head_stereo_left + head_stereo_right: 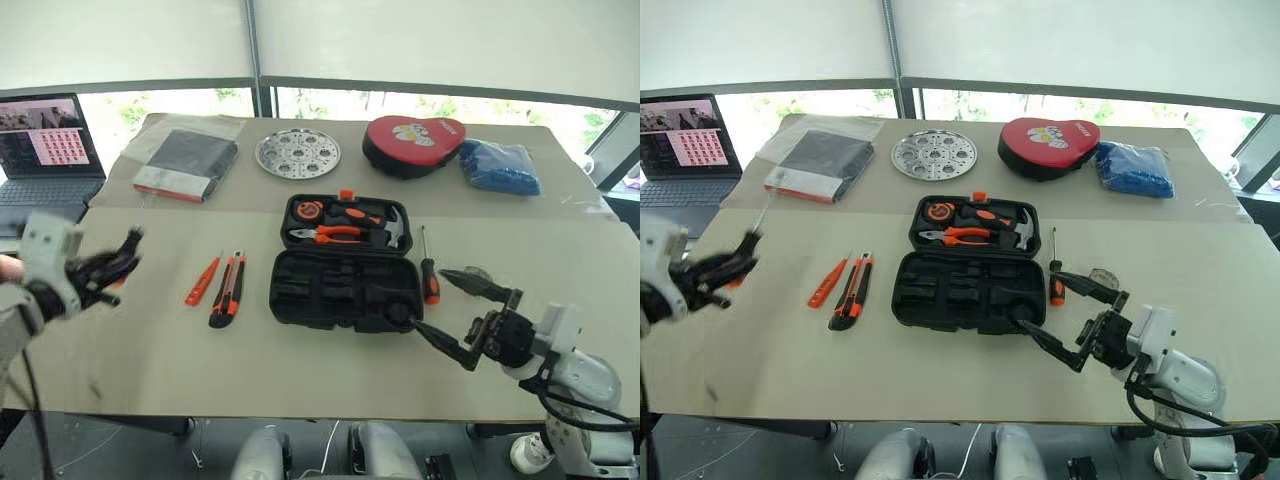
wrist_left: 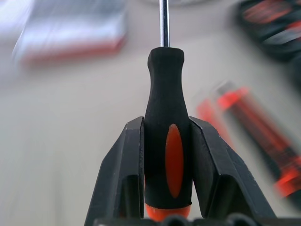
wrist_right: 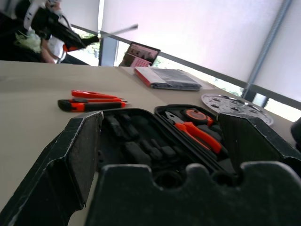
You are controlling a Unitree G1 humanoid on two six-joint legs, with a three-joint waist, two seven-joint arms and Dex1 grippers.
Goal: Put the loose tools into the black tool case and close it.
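Observation:
My left gripper [image 2: 166, 121] is shut on a screwdriver [image 2: 164, 70] with a black-and-orange handle, held above the table's left side with its thin shaft sticking out past the fingers. The black tool case [image 1: 340, 295] lies open mid-table. Its far half holds pliers, a hammer and a tape measure, and the recesses in its near half are bare. To the case's left lie the black-and-orange utility knife [image 1: 227, 290] and the slim orange tester screwdriver [image 1: 202, 281]. A second screwdriver [image 1: 428, 270] lies along the case's right side. My right gripper [image 1: 432, 303] stands open at the case's near right corner.
Along the back are a laptop [image 1: 45, 150], a flat dark packet [image 1: 185, 160], a round metal plate [image 1: 297, 152], a red heart-shaped pouch [image 1: 412, 143] and a blue cloth [image 1: 500, 165]. A person's hand [image 1: 8, 268] shows at the left edge.

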